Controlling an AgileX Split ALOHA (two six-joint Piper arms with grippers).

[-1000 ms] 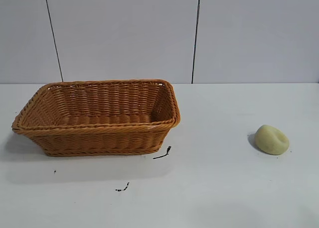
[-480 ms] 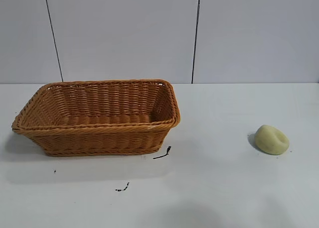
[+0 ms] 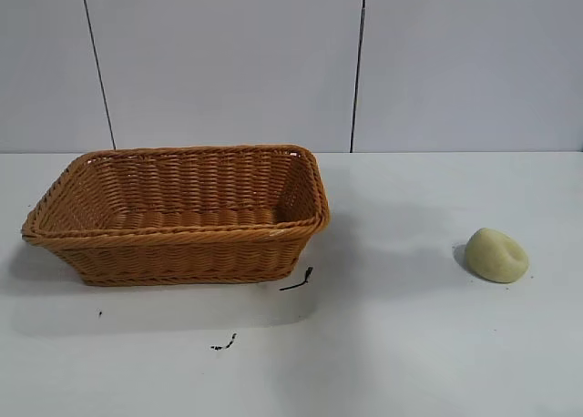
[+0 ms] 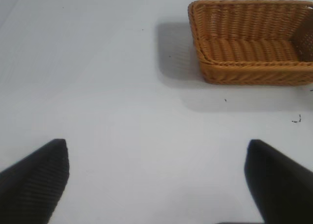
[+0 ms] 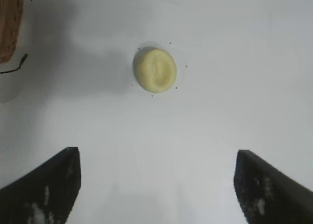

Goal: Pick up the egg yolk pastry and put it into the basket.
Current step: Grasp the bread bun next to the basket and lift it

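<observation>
White table (image 3: 410,344) seen across all views. Basket (image 3: 178,212) is set on the left half in the exterior view, long axis running left-right, nothing seen inside. Egg yolk pastry (image 3: 496,255) is found on the bare table at the right, well apart from the basket, dent facing up. Small dark scraps (image 3: 296,280) are noted just beside the basket's near right corner.

No arm is caught in the exterior view. Right gripper (image 5: 156,185) is shown only in the right wrist view: fingers spread wide, nothing held, hovering above the table with the pastry (image 5: 155,70) ahead of the gap and roughly centred between the fingers, not yet reached. Pastry is near round, so no grasp axis is favoured. Right arm is judged nearer; a forward-and-down move is called for.

Left gripper (image 4: 156,180) is likewise spread and empty, facing the basket (image 4: 252,43); pastry is absent from that view.
</observation>
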